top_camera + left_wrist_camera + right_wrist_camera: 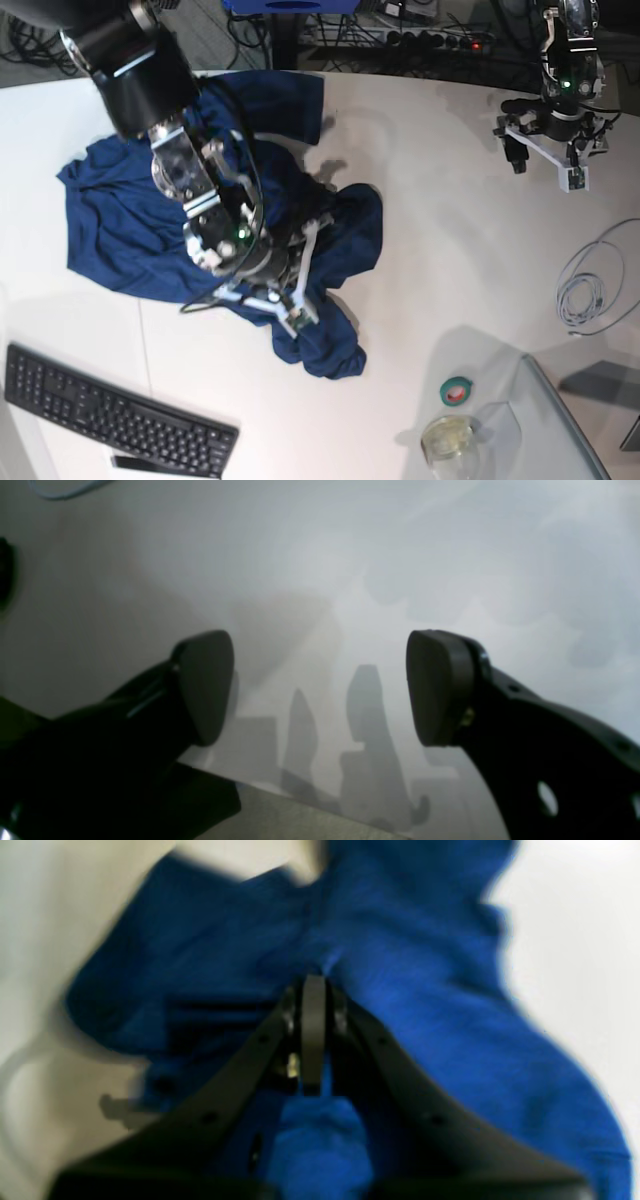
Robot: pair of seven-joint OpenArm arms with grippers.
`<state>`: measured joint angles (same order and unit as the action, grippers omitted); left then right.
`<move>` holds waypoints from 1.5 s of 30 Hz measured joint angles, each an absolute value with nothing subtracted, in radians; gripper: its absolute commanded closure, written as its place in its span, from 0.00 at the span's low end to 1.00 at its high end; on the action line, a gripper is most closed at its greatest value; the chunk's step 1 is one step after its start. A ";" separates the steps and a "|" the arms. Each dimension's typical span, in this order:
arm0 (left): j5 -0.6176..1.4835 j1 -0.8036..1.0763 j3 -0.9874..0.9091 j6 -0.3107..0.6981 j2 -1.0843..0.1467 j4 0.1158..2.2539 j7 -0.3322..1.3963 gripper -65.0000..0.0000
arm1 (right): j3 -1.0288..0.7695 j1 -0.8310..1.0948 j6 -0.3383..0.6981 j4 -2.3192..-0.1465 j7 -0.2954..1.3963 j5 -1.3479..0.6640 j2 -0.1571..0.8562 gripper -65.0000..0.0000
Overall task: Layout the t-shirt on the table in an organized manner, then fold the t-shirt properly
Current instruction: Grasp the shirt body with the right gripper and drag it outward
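The white surface (420, 250) fills most of my base view. The t-shirt (120, 220) lies bunched up in the left middle of it, not flat yet. My right gripper (313, 990) is pinched shut on a fold of the t-shirt near the middle. My left gripper (320, 685) hangs wide open over bare surface in the upper right, holding nothing. I think I should pull slowly so the cloth spreads and does not slip.

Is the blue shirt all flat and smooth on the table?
No, in the base view the t-shirt lies bunched and wrinkled on the table, with the right gripper down in its folds.
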<state>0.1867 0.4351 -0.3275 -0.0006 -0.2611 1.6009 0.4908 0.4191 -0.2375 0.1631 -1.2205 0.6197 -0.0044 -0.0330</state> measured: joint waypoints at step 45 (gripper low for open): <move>0.188 0.435 -0.331 -0.001 -0.272 1.523 0.490 0.20 | 0.678 -0.149 0.131 -1.051 0.519 0.093 -0.128 1.00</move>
